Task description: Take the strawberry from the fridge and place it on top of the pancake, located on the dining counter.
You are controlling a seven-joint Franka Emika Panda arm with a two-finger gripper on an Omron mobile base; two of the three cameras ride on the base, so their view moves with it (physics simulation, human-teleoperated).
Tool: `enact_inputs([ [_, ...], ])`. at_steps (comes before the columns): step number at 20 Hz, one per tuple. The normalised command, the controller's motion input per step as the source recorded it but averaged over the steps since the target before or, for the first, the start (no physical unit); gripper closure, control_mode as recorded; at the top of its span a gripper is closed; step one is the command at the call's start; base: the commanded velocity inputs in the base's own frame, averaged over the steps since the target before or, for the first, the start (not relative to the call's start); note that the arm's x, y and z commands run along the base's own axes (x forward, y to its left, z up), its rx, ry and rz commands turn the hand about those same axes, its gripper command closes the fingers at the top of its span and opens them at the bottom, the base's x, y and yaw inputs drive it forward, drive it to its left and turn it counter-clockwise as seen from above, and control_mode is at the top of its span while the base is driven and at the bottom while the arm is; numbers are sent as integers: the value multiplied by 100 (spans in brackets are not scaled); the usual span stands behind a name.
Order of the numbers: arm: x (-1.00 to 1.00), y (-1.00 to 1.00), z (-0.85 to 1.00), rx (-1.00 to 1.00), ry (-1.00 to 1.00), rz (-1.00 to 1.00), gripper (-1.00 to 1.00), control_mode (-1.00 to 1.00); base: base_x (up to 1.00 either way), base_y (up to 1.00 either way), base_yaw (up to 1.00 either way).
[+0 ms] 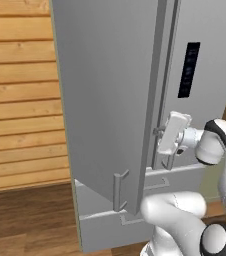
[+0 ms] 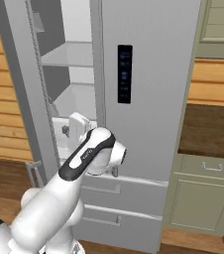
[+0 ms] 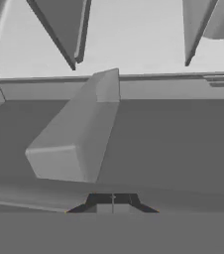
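Fridge (image 2: 148, 89) standing against a wood-plank wall (image 1: 20, 100), its left door (image 1: 105, 100) swinging partly open and its right door, carrying the black display panel (image 2: 125, 74), lying closed. The arm is reaching from the base toward the gap between the two doors, with the pincer (image 3: 113, 199) sitting at the open door's inner edge, level with the upper end of the bar handles (image 1: 119, 192). In the hand view the two dark fingertips are lying together with no gap between them, so the pincer is standing fully closed; nothing is showing between the tips, and whether they are touching the door cannot be told. A grey block-shaped part (image 3: 79, 134) of the fridge is lying just ahead of the tips in that view.

Through the opening, in the right base view, white shelves (image 2: 69, 54) are showing inside the fridge, one above another, with the white hand partly covering the lower one. The strawberry cannot be made out on the visible shelf surfaces. Two drawers (image 2: 119, 198) are running across the fridge below the doors. To the fridge's right, a dark-brown bench (image 2: 210, 129) is resting on pale-green cabinets (image 2: 198, 203)
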Motion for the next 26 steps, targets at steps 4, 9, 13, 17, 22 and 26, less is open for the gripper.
enact_inputs([
  [4, 18, 44, -5, 0, 0, 15, 100, -100, 0, 0, 0],
  [9, -1, 83, 0, 0, 0, 11, 100, -100, 0, 0, 0],
  [13, -57, 97, 6, 0, 0, 16, 100, -100, 0, 0, 0],
  [17, -94, 89, 23, 6, 6, 17, 100, -100, 0, 0, 0],
  [22, -62, 100, 6, 1, 11, 11, 100, -100, 0, 0, 0],
  [26, -2, 100, 0, -8, 13, 0, 100, -100, 0, 0, 0],
])
